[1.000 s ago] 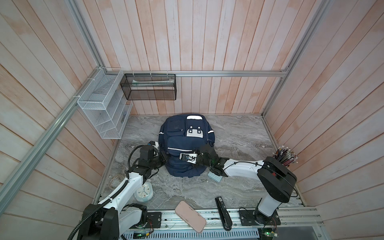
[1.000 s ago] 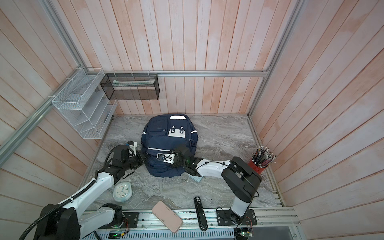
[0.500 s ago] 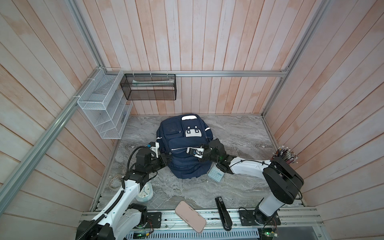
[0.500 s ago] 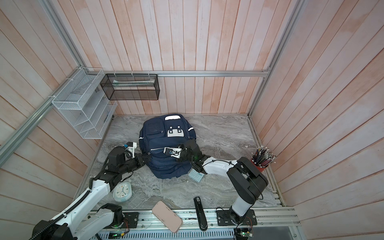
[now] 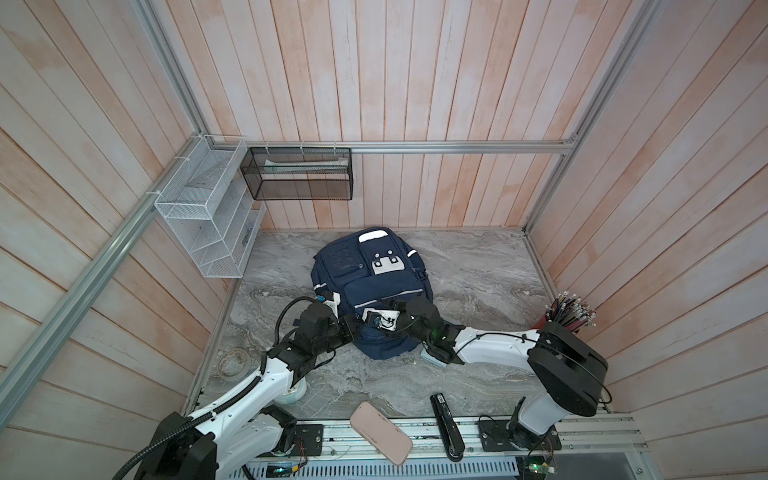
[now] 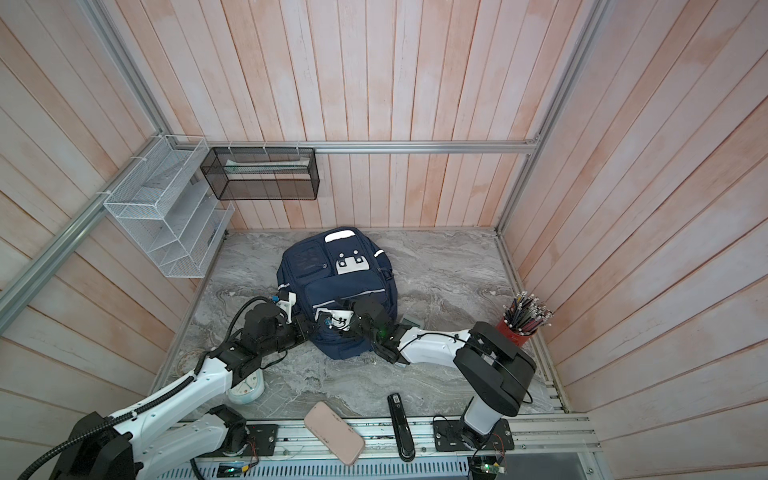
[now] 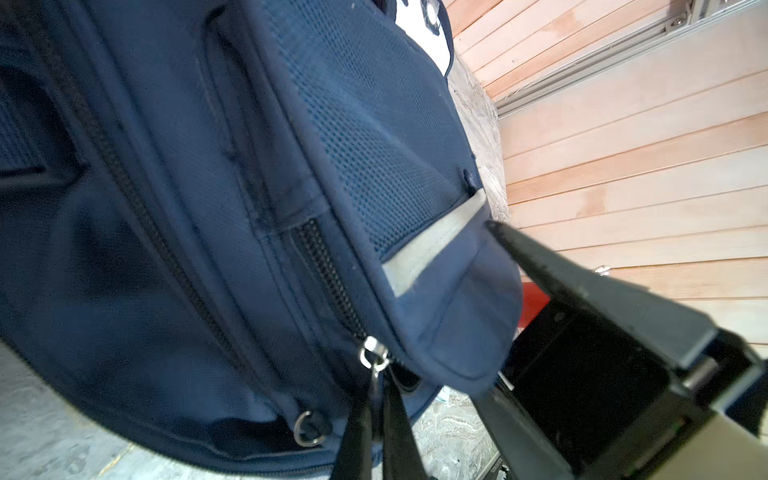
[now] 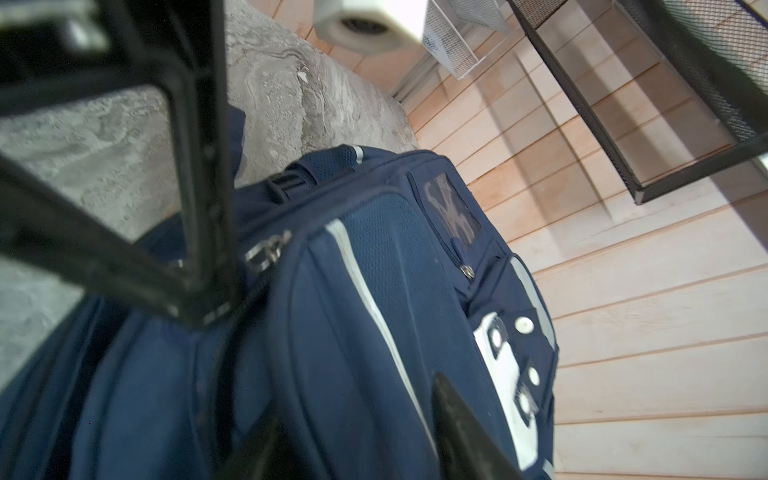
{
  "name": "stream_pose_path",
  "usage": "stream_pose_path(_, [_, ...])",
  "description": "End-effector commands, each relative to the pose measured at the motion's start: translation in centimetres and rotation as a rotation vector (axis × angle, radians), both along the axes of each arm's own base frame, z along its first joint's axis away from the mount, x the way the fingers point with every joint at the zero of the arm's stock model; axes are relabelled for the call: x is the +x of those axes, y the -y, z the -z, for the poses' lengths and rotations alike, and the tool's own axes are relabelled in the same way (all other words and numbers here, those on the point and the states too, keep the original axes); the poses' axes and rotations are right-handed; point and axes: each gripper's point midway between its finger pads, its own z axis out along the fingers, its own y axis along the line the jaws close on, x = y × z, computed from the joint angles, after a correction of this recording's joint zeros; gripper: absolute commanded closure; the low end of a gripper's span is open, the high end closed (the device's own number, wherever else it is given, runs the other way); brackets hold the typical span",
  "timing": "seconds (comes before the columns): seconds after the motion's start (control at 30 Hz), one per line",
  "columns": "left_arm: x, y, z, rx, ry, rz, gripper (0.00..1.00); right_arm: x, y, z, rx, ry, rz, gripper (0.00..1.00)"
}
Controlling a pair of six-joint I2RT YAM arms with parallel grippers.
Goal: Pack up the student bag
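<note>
On the table (image 5: 478, 286), middle and toward the back, the bag (image 5: 374, 286) lies front-up in both top views. Left gripper (image 7: 376, 388) is pinched tight on a zip pull (image 7: 374, 357). Right gripper (image 8: 353, 405) has its jaws spread, bag fabric between them.

White arm links (image 5: 249, 388), black joints (image 5: 567, 370), ribbed black hose (image 5: 141, 452).
</note>
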Motion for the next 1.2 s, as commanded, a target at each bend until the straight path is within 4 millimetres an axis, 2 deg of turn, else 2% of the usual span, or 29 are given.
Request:
stream_pose_path(0.0, [1.3,0.2,-2.9,-0.037,0.098,-0.025,1.00,2.2,0.1,1.7,-0.051,-0.011,0.103,0.76])
stream_pose_path(0.03, [1.4,0.0,-2.9,-0.022,0.100,-0.032,1.00,2.2,-0.1,1.9,-0.058,0.000,0.105,0.91])
stream_pose_path(0.07, [1.6,-0.4,-2.9,-0.007,0.103,-0.041,1.00,1.9,-0.2,2.1,-0.063,0.009,0.093,1.00])
stream_pose_path(0.17, [2.5,-2.3,-2.6,0.031,0.108,-0.088,1.00,0.4,-0.4,2.7,-0.067,0.013,0.017,1.00])
stream_pose_path(0.3, [4.9,-7.8,-1.8,0.124,0.100,-0.229,0.99,-1.6,-0.2,4.1,-0.109,0.010,-0.102,1.00])
stream_pose_path(0.37, [6.0,-10.3,-1.8,0.156,0.100,-0.299,0.96,-2.4,-0.1,4.7,-0.127,-0.005,-0.152,1.00])
stream_pose_path(0.5, [8.3,-14.1,-1.5,0.173,0.098,-0.408,0.94,-2.9,0.6,5.2,-0.126,-0.049,-0.199,1.00])
stream_pose_path(0.57, [9.2,-15.4,-1.4,0.169,0.089,-0.434,0.93,-3.0,1.0,5.1,-0.116,-0.058,-0.213,1.00])
stream_pose_path(0.63, [9.8,-16.4,-1.5,0.173,0.093,-0.463,0.88,-2.9,1.5,4.7,-0.103,-0.057,-0.212,1.00])
stream_pose_path(0.7, [10.1,-16.6,-2.0,0.153,0.106,-0.453,0.84,-2.6,1.8,4.3,-0.090,-0.051,-0.210,1.00])
stream_pose_path(0.77, [9.9,-15.7,-2.8,0.119,0.141,-0.418,0.83,-2.4,1.6,4.1,-0.088,-0.051,-0.215,1.00])
stream_pose_path(0.87, [9.1,-14.6,-3.9,0.078,0.181,-0.378,0.79,-2.1,0.9,3.9,-0.082,-0.058,-0.224,1.00])
stream_pose_path(1.0, [8.0,-13.1,-5.0,0.091,0.211,-0.320,0.73,-0.9,0.1,2.7,-0.032,-0.049,-0.184,1.00])
stream_pose_path(1.03, [7.8,-12.8,-5.4,0.095,0.222,-0.302,0.70,-0.6,0.0,2.4,-0.022,-0.045,-0.170,0.91])
stream_pose_path(1.07, [7.5,-12.2,-5.6,0.101,0.230,-0.278,0.66,0.1,-0.1,1.9,-0.002,-0.041,-0.135,0.77])
stream_pose_path(1.1, [7.3,-11.8,-5.9,0.106,0.239,-0.260,0.62,0.9,0.0,1.5,0.019,-0.045,-0.090,0.67])
stream_pose_path(1.17, [6.8,-10.5,-6.6,0.114,0.271,-0.216,0.51,2.0,0.5,0.4,0.063,-0.071,0.001,0.52])
